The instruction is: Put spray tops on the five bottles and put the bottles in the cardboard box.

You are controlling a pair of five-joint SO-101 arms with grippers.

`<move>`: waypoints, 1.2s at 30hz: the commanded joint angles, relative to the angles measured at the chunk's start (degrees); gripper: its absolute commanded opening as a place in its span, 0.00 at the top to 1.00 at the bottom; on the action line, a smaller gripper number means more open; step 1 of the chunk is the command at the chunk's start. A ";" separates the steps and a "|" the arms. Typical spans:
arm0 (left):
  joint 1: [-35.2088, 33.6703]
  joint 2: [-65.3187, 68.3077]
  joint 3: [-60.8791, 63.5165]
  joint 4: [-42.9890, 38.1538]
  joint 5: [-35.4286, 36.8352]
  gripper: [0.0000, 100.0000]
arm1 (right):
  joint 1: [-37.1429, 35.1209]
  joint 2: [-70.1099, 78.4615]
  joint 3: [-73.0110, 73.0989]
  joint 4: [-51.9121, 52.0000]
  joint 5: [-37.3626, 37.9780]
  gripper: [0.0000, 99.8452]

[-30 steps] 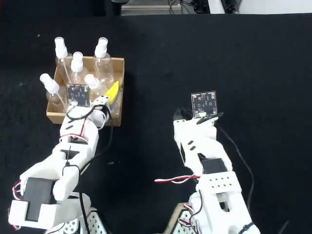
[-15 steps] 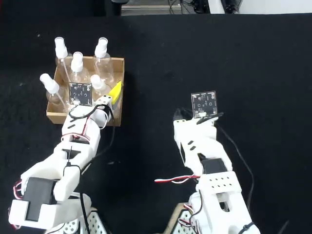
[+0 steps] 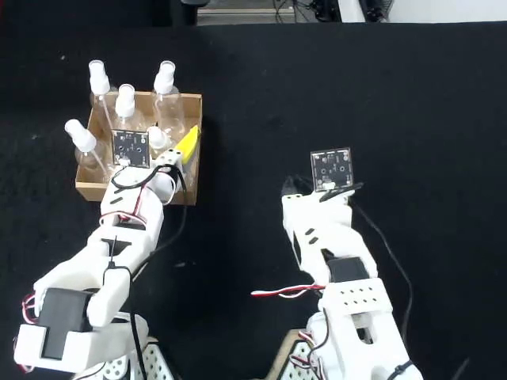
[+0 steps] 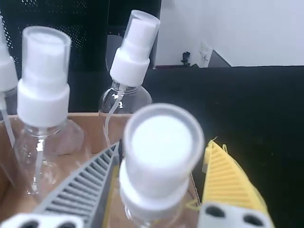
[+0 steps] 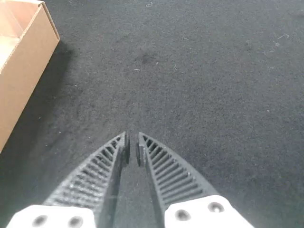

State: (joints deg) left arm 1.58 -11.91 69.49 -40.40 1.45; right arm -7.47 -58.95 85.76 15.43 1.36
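Note:
The cardboard box (image 3: 198, 119) stands at the left of the black table with several clear bottles upright in it, each with a white spray top (image 3: 165, 77). My left gripper (image 3: 173, 144) is over the box's near right part, part open around one bottle's top. The grey finger (image 4: 85, 185) and the yellow finger (image 4: 228, 175) flank that bottle, whose top (image 3: 158, 136) leans a little. Two more topped bottles (image 4: 42, 71) (image 4: 133, 52) stand behind it. My right gripper (image 5: 132, 142) is shut on nothing, low over bare table right of the box (image 5: 23, 57).
The right arm (image 3: 333, 253) rests near the table's middle, its gripper (image 3: 293, 187) a hand's width from the box's right wall. Black cloth stretches open to the right and at the back. The left arm (image 3: 119, 237) overhangs the box's front wall.
The left gripper has edged slightly farther over the box, and the top of the bottle between its fingers has shifted a little. The right arm has kept still.

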 commanded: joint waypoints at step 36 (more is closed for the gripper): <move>0.22 -1.49 -9.45 7.74 -0.26 0.74 | 0.70 -1.45 -1.19 -1.49 0.35 0.99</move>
State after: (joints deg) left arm 1.58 -11.91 63.60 -32.92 1.45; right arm -7.47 -58.95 85.76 15.43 1.36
